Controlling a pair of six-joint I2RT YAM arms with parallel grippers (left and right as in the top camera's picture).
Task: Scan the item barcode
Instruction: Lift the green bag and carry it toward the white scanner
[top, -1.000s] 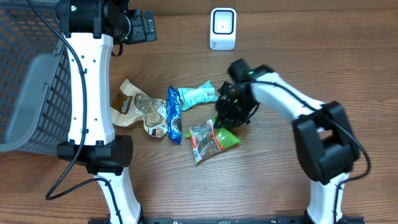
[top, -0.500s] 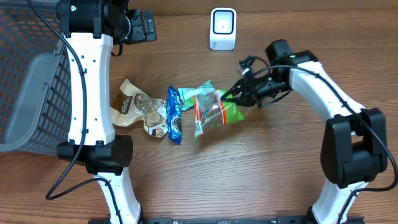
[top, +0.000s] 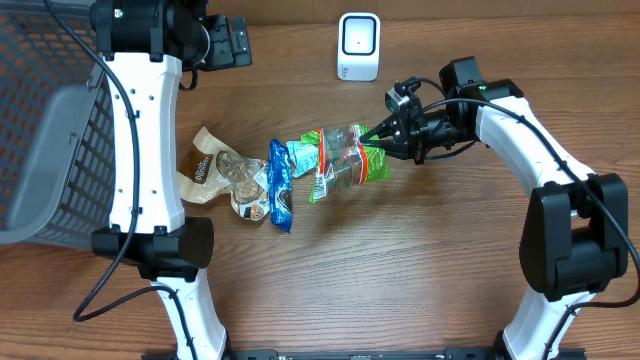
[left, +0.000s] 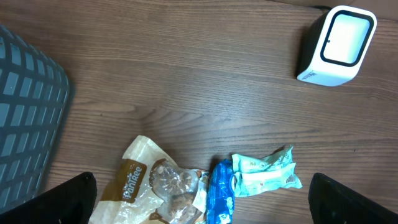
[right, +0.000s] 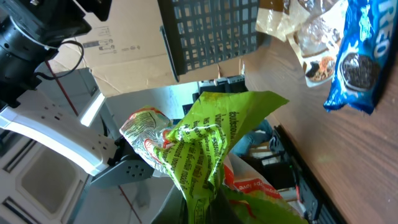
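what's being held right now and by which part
The right tool grips the green snack packet by its green end; the left tool is open, empty.

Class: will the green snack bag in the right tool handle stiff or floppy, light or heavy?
Probably floppy: the green snack bag hangs crumpled from the right tool, pinched at one edge. Likely light, since that small pinch holds it up. Its glossy film may slip or twist.
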